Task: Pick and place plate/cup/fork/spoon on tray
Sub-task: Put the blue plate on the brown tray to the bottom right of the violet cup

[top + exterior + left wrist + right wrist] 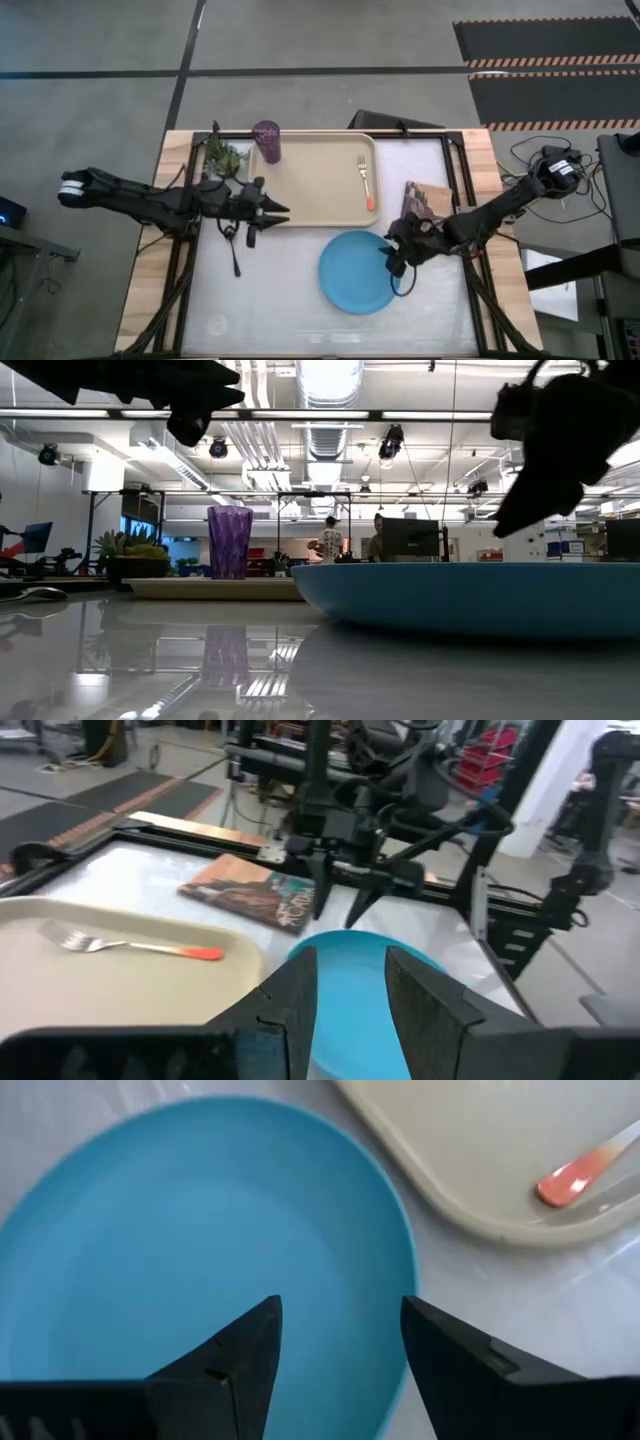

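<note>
Tray [315, 180] is my landmark; it sits at the far middle of the worktop [290, 300].

Cup [266, 141]: upright in the tray's far-left corner. In the low view it stands on the tray, to the right of the plant.

Fork [365, 180]: lies inside the tray near its right edge, tines toward the far side, orange handle toward the near rim.

Plate [358, 271]: on the worktop just off the tray's near-right corner, close to the rim but apart from it. Flat, right way up.

Spoon [235, 256]: on the worktop off the tray's near-left corner, handle running toward the near edge.

My right claw [392, 255]: over the plate's right edge, on the side away from the tray's left end. Fingers [235, 1355] spread, nothing between them; the wrist view looks down past them onto blue plate and the tray's corner with the fork handle tip. Whether they touch the plate, I cannot tell.

My left claw [278, 210]: at the tray's near-left corner, pointing along the near rim, above the spoon's bowl end. Fingers [295, 995] spread, holding nothing.

Book [424, 200]: just right of the tray. Small potted plant [224, 157]: just left of it, beside the cup.
</note>
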